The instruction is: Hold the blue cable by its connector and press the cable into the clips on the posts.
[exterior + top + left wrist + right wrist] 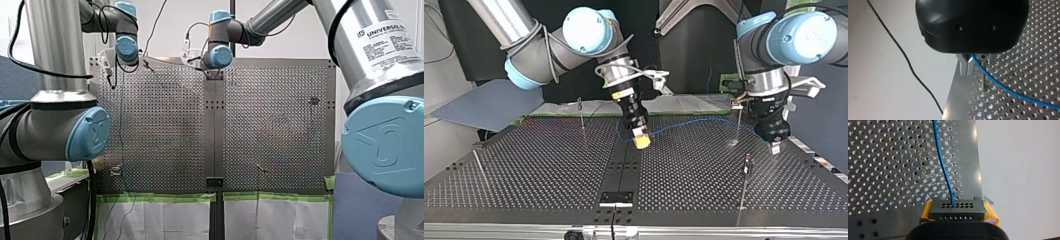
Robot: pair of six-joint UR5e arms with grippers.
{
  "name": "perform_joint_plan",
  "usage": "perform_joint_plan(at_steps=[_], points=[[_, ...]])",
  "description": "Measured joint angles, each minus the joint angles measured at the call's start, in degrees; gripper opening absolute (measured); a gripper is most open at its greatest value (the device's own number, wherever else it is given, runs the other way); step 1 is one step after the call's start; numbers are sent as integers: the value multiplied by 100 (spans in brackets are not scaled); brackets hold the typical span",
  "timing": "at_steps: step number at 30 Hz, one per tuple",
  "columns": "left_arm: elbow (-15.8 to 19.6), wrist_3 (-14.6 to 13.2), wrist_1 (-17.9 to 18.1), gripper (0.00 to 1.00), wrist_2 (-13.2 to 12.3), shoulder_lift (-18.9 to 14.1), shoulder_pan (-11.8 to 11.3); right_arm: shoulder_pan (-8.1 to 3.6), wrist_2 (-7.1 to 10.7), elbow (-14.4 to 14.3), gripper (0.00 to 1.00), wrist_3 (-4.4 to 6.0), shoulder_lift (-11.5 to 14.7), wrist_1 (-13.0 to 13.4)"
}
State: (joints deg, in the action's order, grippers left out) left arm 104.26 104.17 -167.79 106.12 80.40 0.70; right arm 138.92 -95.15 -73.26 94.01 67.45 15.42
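In the right wrist view a dark grey connector [957, 209] with rows of small holes sits between yellow pads [926, 210]; my right gripper [958, 211] is shut on it. The blue cable [944, 167] runs from the connector out over the perforated plate. In the top view my right gripper [641, 140] hangs low near the table's middle seam, and the cable [694, 121] arcs across to my left gripper [775, 146]. In the left wrist view my left gripper [975, 64] is shut on the cable [1008, 91], right beside a thin metal post [983, 76].
Thin posts stand on the perforated table [534, 175]: one behind the right arm's gripper [582, 117], one by the left arm's gripper [739, 122], one nearer the top view's camera [746, 172], one leaning at its left [480, 167]. A black bracket [616, 198] sits on the seam.
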Motion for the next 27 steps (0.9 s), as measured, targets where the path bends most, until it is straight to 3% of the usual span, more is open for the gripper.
perform_joint_plan(at_steps=[7, 18, 27], points=[[-90, 8, -1, 0, -47, 227, -51, 16, -3, 209, 0, 99, -28, -17], [-245, 100, 1, 0, -227, 430, -202, 18, -16, 307, 0, 110, -203, -70], [-381, 102, -2, 0, -528, 701, -355, -16, -259, 398, 0, 118, -277, -73]])
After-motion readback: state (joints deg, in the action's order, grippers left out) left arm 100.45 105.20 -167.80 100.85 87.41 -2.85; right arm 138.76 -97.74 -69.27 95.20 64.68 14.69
